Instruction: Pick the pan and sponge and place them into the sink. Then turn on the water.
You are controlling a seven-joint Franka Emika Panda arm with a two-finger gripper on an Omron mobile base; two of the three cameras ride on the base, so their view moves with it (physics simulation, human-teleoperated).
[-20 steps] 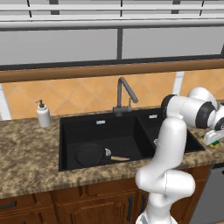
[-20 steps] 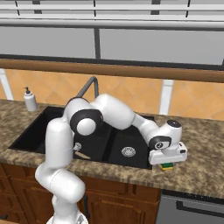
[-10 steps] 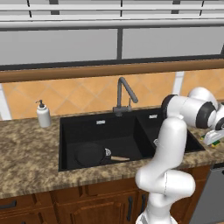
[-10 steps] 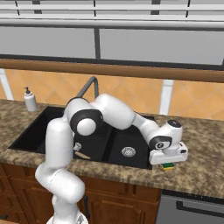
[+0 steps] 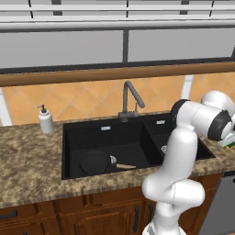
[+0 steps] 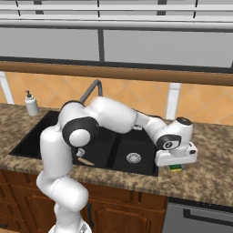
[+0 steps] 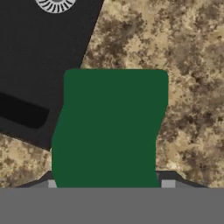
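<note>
Speckled brown granite bench [image 5: 27,165] runs across both base views above wooden cabinets, with an orange tiled backsplash behind it. Set into the stone is the sink [image 5: 104,132], a matte black rectangular double basin, the left basin larger than the right, with a ribbed silver drain [image 6: 133,158] in the right basin. A dark grey angular faucet [image 5: 130,98] stands at the rim at twelve o'clock from the divider. The white arm reaches over the right basin to the bench at the sink's three o'clock side. The pan [image 5: 94,161], round and black with a thin pale wooden handle, lies on the floor of the left basin, its handle pointing toward three o'clock. A small white soap dispenser [image 5: 45,120] with a dark pump stands on the bench at nine o'clock from the sink. The end effector [image 6: 176,166] holds the sponge [image 7: 109,129], a soft rectangular block, dark green on top with a yellow layer beneath, which is just above the granite beside the right rim of the sink. In the hand view the sponge's long sides bow inward near the bottom, as though squeezed, so the end effector appears closed on the sponge, jaws partway in.
</note>
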